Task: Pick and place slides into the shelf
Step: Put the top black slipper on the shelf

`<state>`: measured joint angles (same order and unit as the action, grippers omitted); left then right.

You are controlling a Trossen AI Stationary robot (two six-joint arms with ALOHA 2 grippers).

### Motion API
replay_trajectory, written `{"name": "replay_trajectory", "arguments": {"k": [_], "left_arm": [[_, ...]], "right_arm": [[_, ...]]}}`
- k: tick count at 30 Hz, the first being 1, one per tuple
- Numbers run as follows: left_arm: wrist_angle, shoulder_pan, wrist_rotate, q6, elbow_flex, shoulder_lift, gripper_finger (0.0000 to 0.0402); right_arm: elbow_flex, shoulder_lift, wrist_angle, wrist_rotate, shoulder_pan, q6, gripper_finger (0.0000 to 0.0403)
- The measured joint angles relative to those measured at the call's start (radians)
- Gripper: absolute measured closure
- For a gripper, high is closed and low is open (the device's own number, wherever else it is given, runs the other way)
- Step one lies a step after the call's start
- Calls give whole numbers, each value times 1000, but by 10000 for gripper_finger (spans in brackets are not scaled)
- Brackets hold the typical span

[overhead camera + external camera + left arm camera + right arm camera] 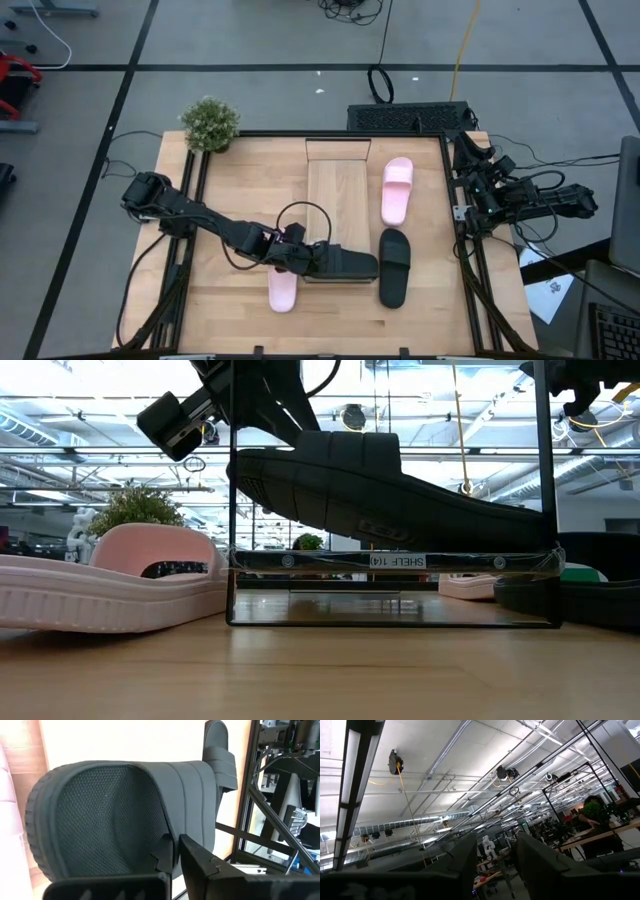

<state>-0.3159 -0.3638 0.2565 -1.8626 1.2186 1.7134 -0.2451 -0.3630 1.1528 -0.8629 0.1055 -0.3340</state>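
The shelf (pixel 338 190) stands mid-table, its clear tier (pixel 300 561) facing the low view. A black slide (pixel 350 265) lies across the shelf's near end, with my left gripper (pixel 310 260) shut on its left end. A second black slide (pixel 393 268) lies flat on the table right of the shelf, with a pink slide (pixel 397 190) beyond it. Another pink slide (pixel 283 291) lies on the table near the arm. My right gripper (pixel 492 862) is open, folded back at the table's right edge and pointing at the ceiling. My left gripper holds the black slide by the edge of its broad strap (pixel 167 837), beside the textured footbed, pinched between the two fingers (pixel 205 865). The fingers slant down from the table's left. The slide is tilted: the held end (pixel 250 470) is raised and the far end (pixel 525 528) rests on the shelf's tier.
A small potted plant (pixel 210 123) stands in the table's far left corner. A dark keyboard (pixel 410 118) lies beyond the far edge. Dark frame rails (pixel 462 250) run along the table's sides. Bare wood shows left of the shelf.
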Motion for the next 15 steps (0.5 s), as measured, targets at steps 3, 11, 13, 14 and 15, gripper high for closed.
{"name": "replay_trajectory", "arguments": {"k": [3, 11, 13, 14, 15], "left_arm": [[0, 2, -3, 0, 0, 0, 381], [1, 16, -29, 22, 0, -1, 380], [1, 23, -47, 36, 0, -1, 380], [2, 26, -52, 42, 0, -1, 380], [5, 29, -57, 48, 0, -1, 380]], "right_arm": [[0, 0, 0, 0, 0, 0, 275], [0, 0, 0, 0, 0, 5, 275], [0, 0, 0, 0, 0, 5, 275], [0, 0, 0, 0, 0, 6, 275], [0, 0, 0, 0, 0, 6, 275]]}}
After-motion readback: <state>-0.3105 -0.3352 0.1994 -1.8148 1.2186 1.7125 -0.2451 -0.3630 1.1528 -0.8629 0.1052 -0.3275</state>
